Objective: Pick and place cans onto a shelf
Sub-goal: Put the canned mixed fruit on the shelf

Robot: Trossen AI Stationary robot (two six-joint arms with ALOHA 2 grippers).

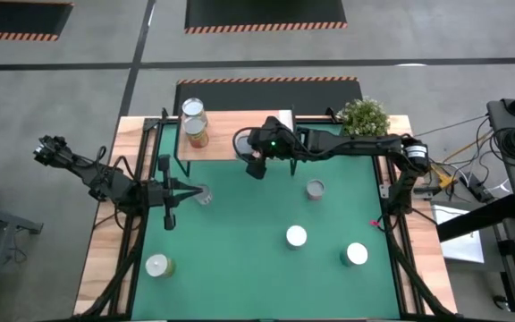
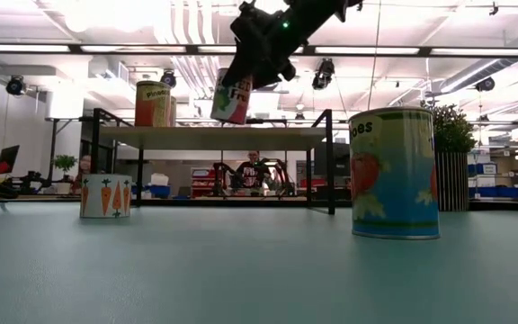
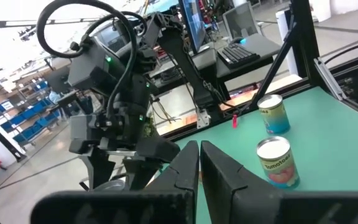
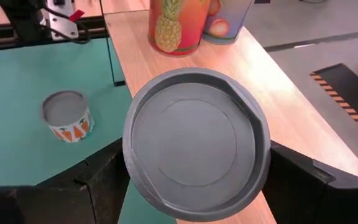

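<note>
My right gripper (image 1: 256, 159) holds a can (image 2: 232, 97) with a fruit label, just over the wooden shelf (image 1: 231, 130) near its front edge. Two more cans (image 1: 193, 109) (image 1: 197, 134) stand upright on the shelf's left end. A short carrot-label can (image 1: 204, 195) stands on the green mat beside my left gripper (image 1: 170, 192), which is shut on nothing and points level. Several other cans (image 1: 315, 189) (image 1: 296, 236) (image 1: 357, 254) (image 1: 157, 266) stand on the mat. My right gripper pinches the can's side wall between its two fingers (image 4: 104, 174), one on each side, with the can's grey round end (image 4: 194, 143) facing the wrist camera. The fingers slant down from the table's right. The can is lifted clear and tilted above the shelf.
A potted plant (image 1: 363, 114) stands at the far right corner beside the shelf. A tall tomato-label can (image 2: 394, 173) is close to the low camera. The shelf's black legs (image 2: 331, 162) stand on the mat. People sit in the room beyond the table.
</note>
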